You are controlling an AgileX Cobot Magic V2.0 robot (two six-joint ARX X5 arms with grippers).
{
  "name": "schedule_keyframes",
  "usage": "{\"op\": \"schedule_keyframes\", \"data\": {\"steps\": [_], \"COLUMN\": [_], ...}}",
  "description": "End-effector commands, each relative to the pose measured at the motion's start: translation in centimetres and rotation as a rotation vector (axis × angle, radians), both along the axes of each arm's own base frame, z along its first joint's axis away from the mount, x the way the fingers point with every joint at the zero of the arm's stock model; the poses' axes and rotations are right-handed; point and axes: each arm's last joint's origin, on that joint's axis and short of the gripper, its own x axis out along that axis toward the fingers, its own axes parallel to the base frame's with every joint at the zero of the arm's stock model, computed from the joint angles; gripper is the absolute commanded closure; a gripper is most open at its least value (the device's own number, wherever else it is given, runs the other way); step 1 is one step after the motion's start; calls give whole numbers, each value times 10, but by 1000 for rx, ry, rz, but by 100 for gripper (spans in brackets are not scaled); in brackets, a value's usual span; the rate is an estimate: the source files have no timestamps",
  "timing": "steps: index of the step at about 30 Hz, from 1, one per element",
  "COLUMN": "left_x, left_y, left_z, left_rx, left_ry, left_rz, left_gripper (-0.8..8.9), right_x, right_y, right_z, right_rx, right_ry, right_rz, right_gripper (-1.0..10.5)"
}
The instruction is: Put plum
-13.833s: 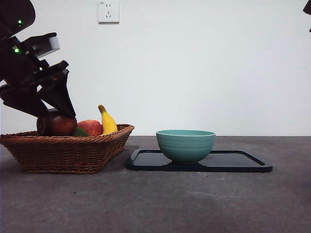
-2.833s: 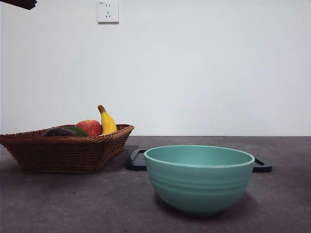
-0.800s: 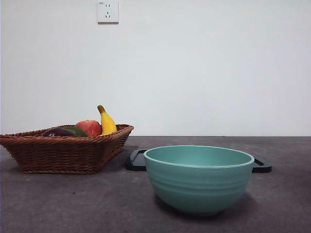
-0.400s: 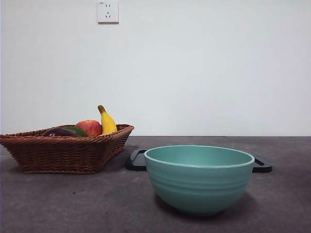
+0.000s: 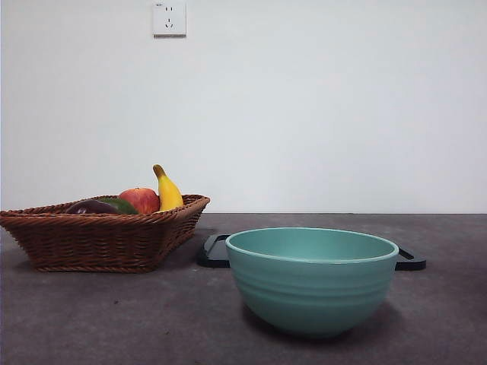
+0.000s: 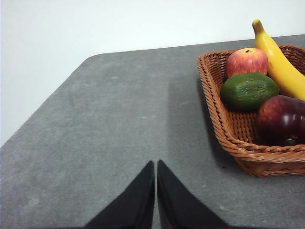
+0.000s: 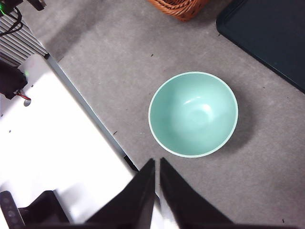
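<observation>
Plum (image 6: 281,120) lay in the wicker basket (image 6: 224,129), touching the green oval fruit (image 6: 249,90), with the apple (image 6: 247,61) and banana (image 6: 280,64) beyond. Both grippers hung clear of everything, the left gripper (image 6: 156,164) above bare table (image 6: 119,119) beside the basket, the right gripper (image 7: 157,162) to the near side of the empty teal bowl (image 7: 193,114); each had its jaws pressed together. A dark tray (image 7: 267,33) sat behind the bowl.

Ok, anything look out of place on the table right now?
The teal ceramic bowl sits empty on the bare table, off the black tray. The dark maroon plum lies in the wicker basket. Nothing is spilled or damaged.
</observation>
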Motion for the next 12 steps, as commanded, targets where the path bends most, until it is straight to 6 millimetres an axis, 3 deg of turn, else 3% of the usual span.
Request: {"op": "schedule_keyframes", "data": {"steps": [1,12], "left_x": [1,1], "left_y": [0,0], "left_z": [-7,-7], "left_rx": [-7,-7], "left_ry": [25,25], "left_rz": [7,7], "left_gripper": [807,807], "right_x": [1,2], "right_y": [2,3], "right_z": [3,4], "right_rx": [4,10], "right_ry": [-16,-35], "right_rz": [16,20], "right_gripper": [938,938]}}
